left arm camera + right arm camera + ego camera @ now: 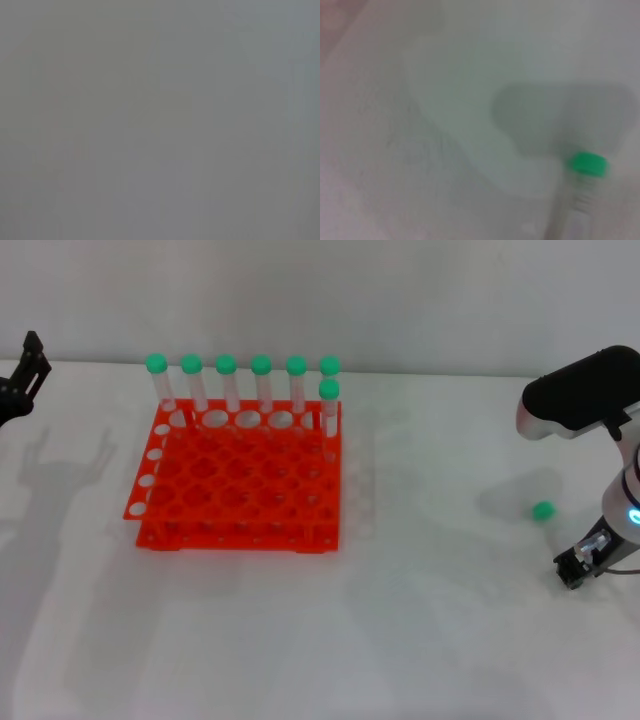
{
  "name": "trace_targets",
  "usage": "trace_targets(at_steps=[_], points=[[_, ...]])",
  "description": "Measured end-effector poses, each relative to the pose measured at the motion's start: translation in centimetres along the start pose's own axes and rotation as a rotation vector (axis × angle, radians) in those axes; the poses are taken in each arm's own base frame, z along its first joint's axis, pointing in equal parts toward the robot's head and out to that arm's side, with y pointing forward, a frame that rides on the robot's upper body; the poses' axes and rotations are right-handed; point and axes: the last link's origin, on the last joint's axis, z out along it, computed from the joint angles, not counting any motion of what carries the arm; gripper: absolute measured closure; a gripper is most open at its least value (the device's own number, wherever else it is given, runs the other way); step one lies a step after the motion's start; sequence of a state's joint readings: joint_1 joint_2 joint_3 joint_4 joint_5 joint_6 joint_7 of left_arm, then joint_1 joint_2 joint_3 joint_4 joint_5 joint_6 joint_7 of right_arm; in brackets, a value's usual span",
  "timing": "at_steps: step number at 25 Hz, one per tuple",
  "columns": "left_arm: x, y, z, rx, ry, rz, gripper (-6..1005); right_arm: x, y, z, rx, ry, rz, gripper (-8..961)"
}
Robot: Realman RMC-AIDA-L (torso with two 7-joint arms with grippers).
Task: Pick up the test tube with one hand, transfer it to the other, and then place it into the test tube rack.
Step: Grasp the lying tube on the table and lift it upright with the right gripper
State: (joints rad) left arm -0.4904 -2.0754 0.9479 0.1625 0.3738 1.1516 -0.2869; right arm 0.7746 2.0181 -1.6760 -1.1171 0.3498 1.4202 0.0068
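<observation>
Tube [543, 510] lies on the white table [420, 620] at the robot's right, well apart from the rack [240, 480]; in the head view only its green cap stands out, the clear body hard to trace. Right gripper [580, 562] is low over the table just beside the tube, on the side nearer the robot, its dark tip close to the surface. Whether its fingers are open or shut cannot be told, and no contact with the tube shows. The right wrist view has the tube [580, 195] near, cap and ribbed neck visible, lying on the table with a blurred shadow next to the cap.

Left gripper [25, 375] is up at the far left edge, well away from the rack; its two black fingers stand apart, holding nothing. The left wrist view shows only flat grey.

Seven other green-capped tubes [261, 380] stand upright in the rack's far row and right corner
</observation>
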Motion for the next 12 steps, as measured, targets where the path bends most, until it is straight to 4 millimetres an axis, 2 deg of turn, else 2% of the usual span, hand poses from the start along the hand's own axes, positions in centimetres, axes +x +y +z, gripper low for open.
trace_targets(at_steps=[12], points=[[0.06,-0.12,-0.10,0.003,0.005,0.000,138,0.01,-0.15,-0.16,-0.009,-0.016,-0.002,766]])
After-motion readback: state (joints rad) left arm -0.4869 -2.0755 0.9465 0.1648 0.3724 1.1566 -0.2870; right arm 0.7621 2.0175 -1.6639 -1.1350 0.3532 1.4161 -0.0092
